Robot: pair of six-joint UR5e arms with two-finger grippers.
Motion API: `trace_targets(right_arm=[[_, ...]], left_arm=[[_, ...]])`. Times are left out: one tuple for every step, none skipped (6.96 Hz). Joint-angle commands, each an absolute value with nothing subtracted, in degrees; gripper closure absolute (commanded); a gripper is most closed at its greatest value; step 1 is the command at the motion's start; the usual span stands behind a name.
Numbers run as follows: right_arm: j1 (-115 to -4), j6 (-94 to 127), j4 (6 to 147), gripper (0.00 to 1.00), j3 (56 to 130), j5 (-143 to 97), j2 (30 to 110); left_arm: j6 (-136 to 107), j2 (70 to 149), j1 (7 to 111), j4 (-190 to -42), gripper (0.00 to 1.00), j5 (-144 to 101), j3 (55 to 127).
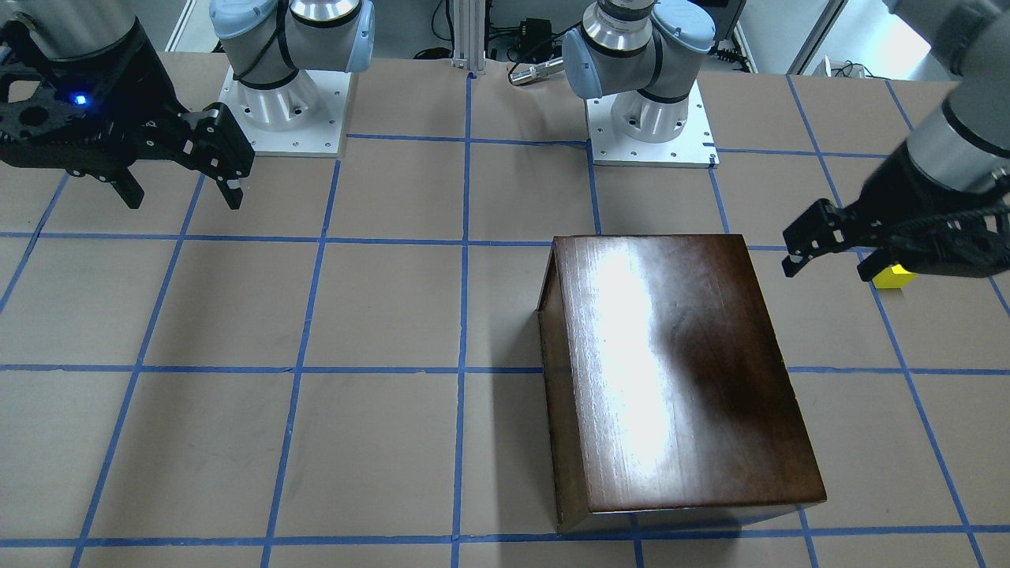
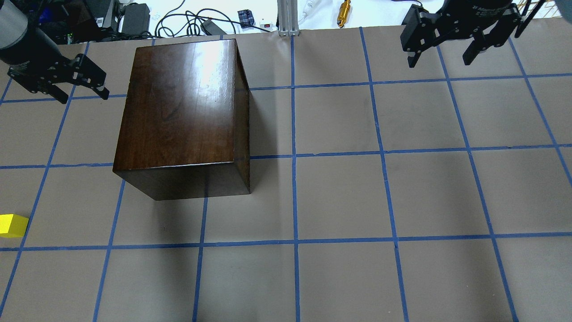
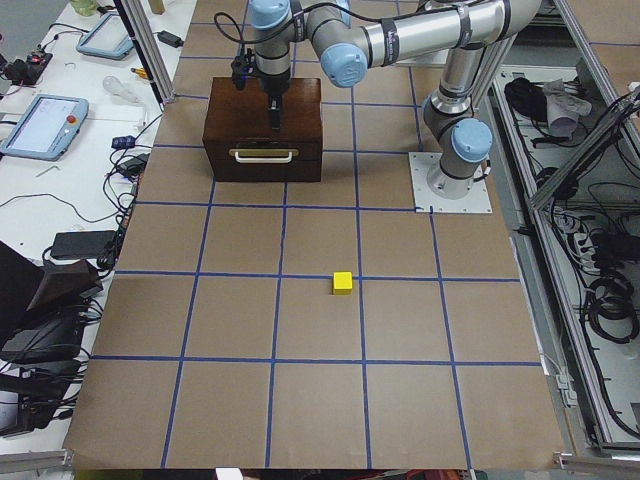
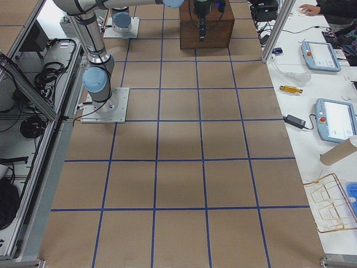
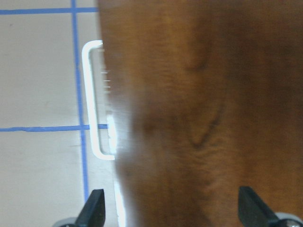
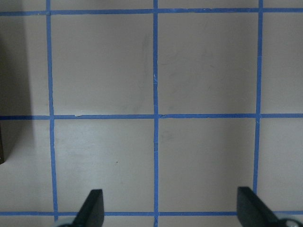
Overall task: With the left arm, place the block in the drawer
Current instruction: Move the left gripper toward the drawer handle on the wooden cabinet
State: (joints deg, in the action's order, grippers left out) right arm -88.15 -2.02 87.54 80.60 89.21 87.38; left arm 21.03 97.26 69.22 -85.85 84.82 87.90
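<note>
So the drawer (image 3: pixel 305 155) was found shut in the cabinet (image 2: pixel 178 103), with its handle (image 5: pixel 93 99) on the face turned toward the robot's left. The left end effector (image 2: pixel 84 96) was seen spread wide with nothing in it, hung over the cabinet's top edge on that handle side. In the wrist view the handle was caught just off toward one fingertip, and its long axis was laid across the line between the fingers. So probably only a drop and a small sideways nudge would be needed for a pinch. The block (image 2: pixel 12 225) was spotted on the surface (image 2: pixel 335 192) well apart from the cabinet, out from the handle side and toward the robot. The right end effector (image 2: pixel 439 62), also open and empty, was parked far off the cabinet's opposite side.
</note>
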Motion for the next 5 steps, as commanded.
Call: trace_targets(right_arm=[[-88.07, -2.02, 87.54, 0.00, 80.60, 89.21, 87.36], [-88.15, -2.02, 87.54, 0.00, 80.60, 89.21, 87.36], [-88.15, -2.02, 87.54, 0.00, 80.60, 89.21, 87.36], [-88.15, -2.02, 87.54, 0.00, 80.60, 89.21, 87.36], [-88.15, -2.02, 87.54, 0.00, 80.60, 89.21, 87.45]], left_arm=[[24.51, 101.76, 64.97, -84.21, 0.00, 83.06, 87.80], [24.78, 104.21, 64.17, -83.94, 0.00, 79.75, 87.89], [26.61, 105.89, 63.73, -82.63, 0.00, 79.63, 87.89], [26.72, 107.82, 63.55, -82.44, 0.00, 78.76, 87.98], [26.72, 109.32, 63.54, -81.40, 0.00, 77.27, 87.98]])
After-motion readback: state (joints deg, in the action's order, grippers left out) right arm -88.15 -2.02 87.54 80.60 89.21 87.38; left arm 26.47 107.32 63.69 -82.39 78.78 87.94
